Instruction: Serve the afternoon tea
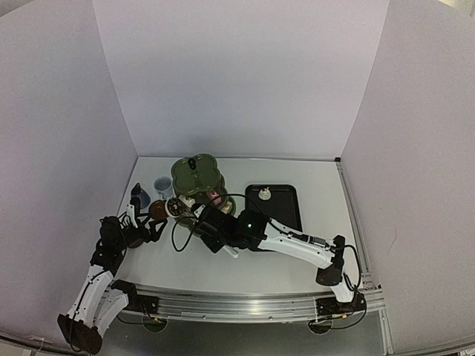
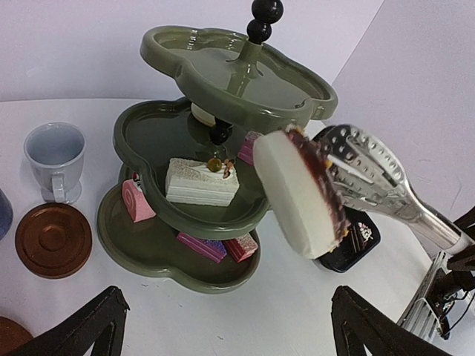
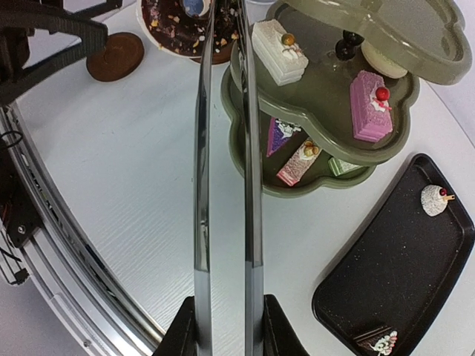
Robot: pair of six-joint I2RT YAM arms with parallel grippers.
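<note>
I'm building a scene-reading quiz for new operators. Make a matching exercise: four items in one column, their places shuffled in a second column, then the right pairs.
Items:
1. white rectangular cake
2. chocolate-topped round cake
3. small white dome cake
4. pale cup

Places:
A. on the black tray
B. on the table beside the stand
C. gripped in the tongs
D. on the stand's middle tier

Pairs: 1-D, 2-C, 3-A, 4-B.

White arm links [image 1: 297,248], black joints [image 1: 329,274], looping black cables [image 1: 176,236]
</note>
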